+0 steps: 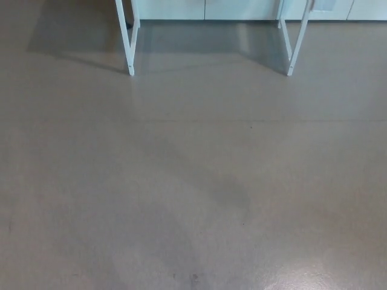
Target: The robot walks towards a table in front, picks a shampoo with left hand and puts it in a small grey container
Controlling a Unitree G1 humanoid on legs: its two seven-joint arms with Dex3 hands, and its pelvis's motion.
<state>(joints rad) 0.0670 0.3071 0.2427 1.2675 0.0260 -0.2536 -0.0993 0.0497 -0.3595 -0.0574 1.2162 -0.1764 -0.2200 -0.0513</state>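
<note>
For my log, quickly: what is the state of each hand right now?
Left hand: not in view; cannot be told.
Right hand: not in view; cannot be told.
Only the floor, white table legs and cabinet fronts show.

Grey, smooth floor [193, 181] is seen across nearly the whole frame. At the top edge, two white legs of the table are recorded: the left leg [130, 66] and the right leg [292, 65], each formed of two slanted bars meeting at a foot on the floor. Behind them, pale cabinet fronts [242, 9] are noted. A dark shadow [199, 42] lies on the floor between and beside the legs. A faint bright reflection [314, 281] is observed at lower right.
</note>
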